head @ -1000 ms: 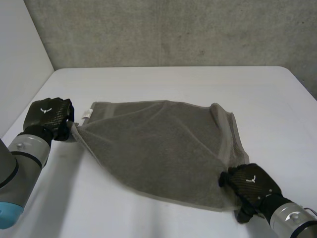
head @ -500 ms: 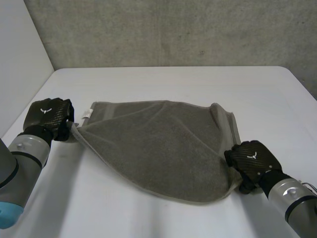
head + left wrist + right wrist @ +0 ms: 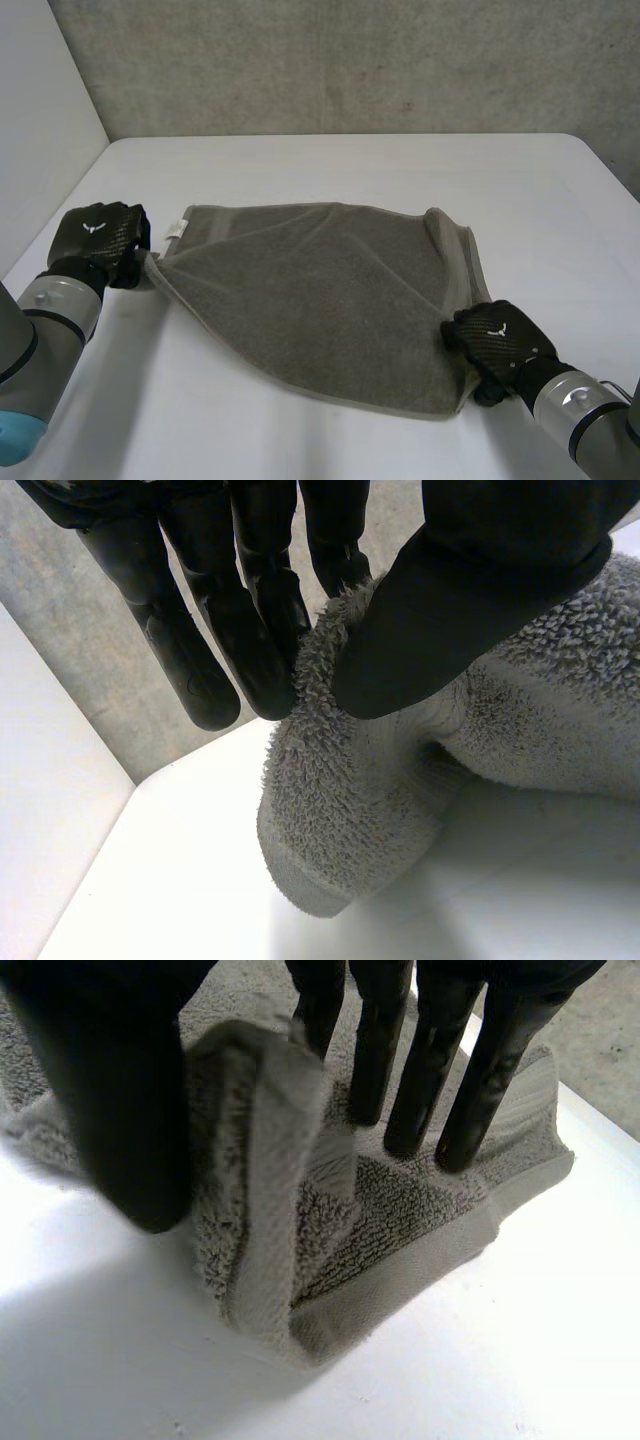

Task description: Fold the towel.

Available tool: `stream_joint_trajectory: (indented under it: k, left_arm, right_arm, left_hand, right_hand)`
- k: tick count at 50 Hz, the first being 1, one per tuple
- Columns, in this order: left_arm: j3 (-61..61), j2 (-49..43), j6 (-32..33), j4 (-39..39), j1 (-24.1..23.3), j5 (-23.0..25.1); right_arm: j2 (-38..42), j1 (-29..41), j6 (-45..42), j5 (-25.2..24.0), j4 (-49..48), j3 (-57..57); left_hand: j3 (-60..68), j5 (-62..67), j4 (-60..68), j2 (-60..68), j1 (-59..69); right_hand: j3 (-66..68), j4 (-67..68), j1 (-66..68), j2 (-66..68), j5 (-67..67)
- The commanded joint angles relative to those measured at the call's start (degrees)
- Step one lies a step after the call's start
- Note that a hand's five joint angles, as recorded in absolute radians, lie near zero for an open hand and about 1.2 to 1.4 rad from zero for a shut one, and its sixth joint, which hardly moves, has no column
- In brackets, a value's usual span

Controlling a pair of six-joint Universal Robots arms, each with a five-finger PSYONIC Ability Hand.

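So far, no fold is seen: the towel [image 3: 320, 290] is spread in one layer on the bench [image 3: 350, 165], a little rumpled at its far right corner. Its left corner is pinched by the left hand [image 3: 100, 240] and its near right corner lies between the right hand's open fingers. The folding itself is judged not yet begun.

Head view: high, set between and behind the arms, facing down across the white table [image 3: 330, 160] to the concrete wall [image 3: 350, 60] past its far edge, wide enough to take in the whole towel [image 3: 320, 290]. Left wrist view: very near, sighting along the left hand [image 3: 100, 240] at its pinched towel corner, with the wall beyond the table's far-left corner. Right wrist view: equally near, looking down the right hand [image 3: 495, 345] onto the corner it is about to grip near the table's near edge; each wrist view shares its own towel corner with the head view.
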Motion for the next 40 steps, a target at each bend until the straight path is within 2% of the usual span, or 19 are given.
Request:
stream_joint_trajectory:
  k: [1, 2, 13, 16, 18, 21, 23, 24, 26, 28, 29, 34, 40]
  left_arm:
    - [-0.14, 0.00, 0.03, 0.00, -0.03, -0.08]
    - [-0.14, 0.00, 0.03, 0.00, -0.03, -0.08]
    - [-0.23, 0.09, 0.03, -0.17, 0.05, -0.08]
    - [-0.31, 0.61, 0.29, -0.44, 0.05, -0.08]
    - [-0.40, 0.88, 0.74, -0.97, -0.12, -0.16]
    - [-0.93, 1.93, 1.35, -3.34, -0.12, -0.16]
    - [-1.02, 3.34, 1.97, -5.27, -0.12, -0.16]
    - [-1.10, 4.91, 2.84, -7.62, 0.05, -0.16]
    - [-1.19, 6.50, 3.72, -10.19, 0.32, -0.16]
    - [-1.28, 9.13, 5.04, -15.18, 0.49, -0.16]
    - [-1.28, 9.14, 5.04, -15.20, 0.49, -0.16]
    - [-0.14, 14.24, 5.48, -21.27, 0.58, -0.16]
    - [7.51, 21.36, 5.04, -27.42, 0.14, -0.08]
  right_arm:
    - [-0.14, -0.06, 0.00, -0.02, -2.59, 0.19]
    - [-0.31, -0.06, 0.00, -0.02, -2.86, 0.19]
    - [-2.60, -0.32, 0.17, 0.24, -1.89, -0.86]
    - [-4.89, -1.55, 0.61, 0.33, -0.31, -2.18]
    - [-6.72, -4.27, 0.61, 0.16, 4.58, -4.45]
    - [-7.61, -5.42, 0.61, -0.20, 8.13, -6.13]
    - [-9.71, -7.17, 0.44, -0.37, 15.56, -10.07]
    - [-9.72, -7.18, 0.44, -0.37, 15.60, -10.09]
    - [-12.25, -9.28, 0.18, -0.90, 22.60, -14.03]
    - [-13.66, -10.25, -0.17, -0.90, 25.41, -16.22]
    - [-15.15, -11.04, -0.18, -0.99, 27.70, -18.42]
    - [-18.50, -12.36, -0.09, -1.07, 32.81, -26.15]
    - [-20.00, -12.28, 0.00, -0.81, 36.52, -35.93]
  left_hand:
    - [10.25, 12.96, 10.24, 10.18, 14.51]
    - [10.25, 12.96, 10.24, 10.18, 14.51]
    - [10.25, 12.96, 10.24, 10.18, 14.51]
    - [10.25, 12.96, 10.24, 10.18, 14.51]
    - [10.25, 12.96, 10.24, 10.18, 14.51]
    - [10.25, 12.96, 10.24, 10.18, 14.51]
    - [10.25, 12.96, 10.24, 10.18, 14.51]
    - [10.25, 12.96, 10.24, 10.18, 14.51]
    - [10.25, 12.96, 10.24, 10.18, 14.51]
    - [10.25, 12.96, 10.24, 10.18, 14.51]
    - [10.25, 12.96, 10.24, 10.18, 14.51]
    - [10.25, 12.96, 10.24, 10.18, 14.51]
    - [10.25, 12.96, 10.24, 10.18, 14.51]
  right_hand:
    - [39.05, 39.07, 34.10, 38.91, 39.87]
    - [45.05, 45.07, 40.10, 44.91, 45.86]
    - [45.11, 45.13, 40.16, 44.97, 45.93]
    - [45.11, 45.13, 40.16, 44.97, 45.93]
    - [45.11, 45.13, 40.16, 44.97, 45.93]
    - [45.11, 45.13, 40.16, 44.97, 45.93]
    - [45.11, 45.13, 40.16, 44.97, 45.93]
    - [45.11, 45.13, 40.16, 44.97, 45.93]
    - [45.11, 45.13, 40.16, 44.97, 45.93]
    - [45.11, 45.13, 40.16, 44.97, 45.93]
    - [45.11, 45.13, 40.16, 44.97, 45.93]
    - [45.11, 45.13, 40.16, 44.97, 45.93]
    - [45.11, 45.13, 40.16, 44.97, 45.93]
